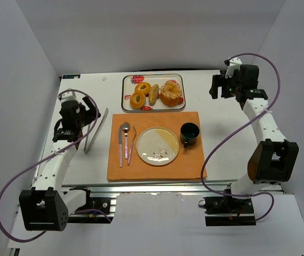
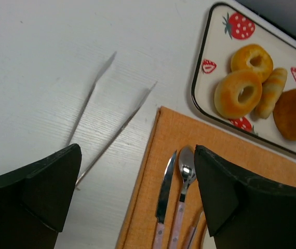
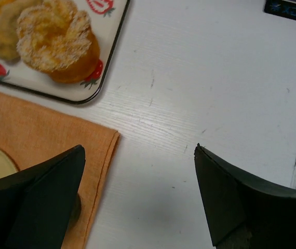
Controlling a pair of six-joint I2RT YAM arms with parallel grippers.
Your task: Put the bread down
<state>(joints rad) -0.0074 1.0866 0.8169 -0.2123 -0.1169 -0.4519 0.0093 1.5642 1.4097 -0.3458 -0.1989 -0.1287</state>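
From the near edge of the table, the left arm is stretched forward along the left side, its tool held wide open and empty above the tongs. The right arm is folded up towards the far right corner, its tool likewise spread wide. A plate is set mid-placemat. Just beyond the mat's far edge, the bread is kept on the tray, the oblong roll's long axis running near to far. Bare table is seen right of the tray.

Robot lab cell: white table boxed in by plain white panels; left arm and right arm bolted to aluminium rail.
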